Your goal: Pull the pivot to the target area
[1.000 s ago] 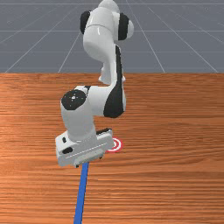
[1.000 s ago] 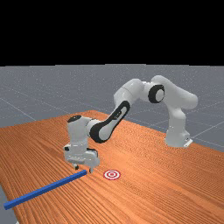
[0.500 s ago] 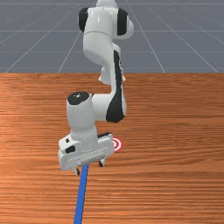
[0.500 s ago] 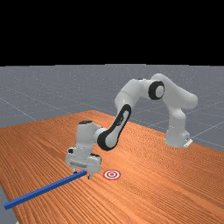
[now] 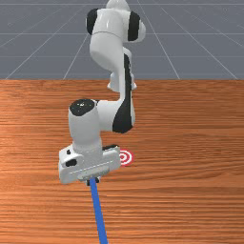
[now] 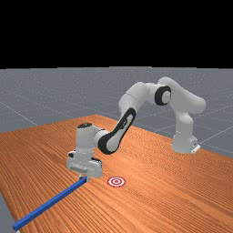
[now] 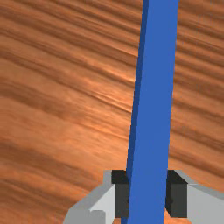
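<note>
The blue bar (image 5: pixel 98 212) is long, straight and slim, and one end of it is in the gripper (image 5: pixel 93 181). The fingers (image 7: pixel 122 197) hold it by its two long sides, a dark pad touching each, with the bar's width between them.

In the front view the bar's long axis runs close to the twelve-to-six line, leaning a little: from the held end it points between five and six o'clock, nearer six, out to the picture's edge. In the far view the same axis slants from the gripper toward eight o'clock, and the loose end reaches the edge of the wooden bench (image 5: pixel 190 200). In the wrist view the bar leads straight out from between the fingers.

The red-and-white ringed target (image 5: pixel 126 157) lies at two o'clock from the held end in the front view, partly hidden by the hand, and at three o'clock in the far view, near but apart from the bar.
</note>
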`<action>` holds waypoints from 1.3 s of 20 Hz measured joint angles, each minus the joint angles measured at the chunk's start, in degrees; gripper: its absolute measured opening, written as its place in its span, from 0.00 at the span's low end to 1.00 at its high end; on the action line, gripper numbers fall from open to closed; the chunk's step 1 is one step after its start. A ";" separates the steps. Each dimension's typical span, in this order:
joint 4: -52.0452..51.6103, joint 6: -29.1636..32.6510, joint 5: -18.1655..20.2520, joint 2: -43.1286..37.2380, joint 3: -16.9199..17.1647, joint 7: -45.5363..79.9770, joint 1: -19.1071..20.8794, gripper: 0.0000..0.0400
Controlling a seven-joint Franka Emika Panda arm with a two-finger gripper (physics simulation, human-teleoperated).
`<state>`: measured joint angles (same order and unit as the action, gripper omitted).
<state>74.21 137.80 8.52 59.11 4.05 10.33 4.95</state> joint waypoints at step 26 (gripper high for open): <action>43.34 21.22 4.83 -21.59 0.46 1.20 -0.48 0.26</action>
<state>117.55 159.02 13.35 37.51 4.51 11.52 4.47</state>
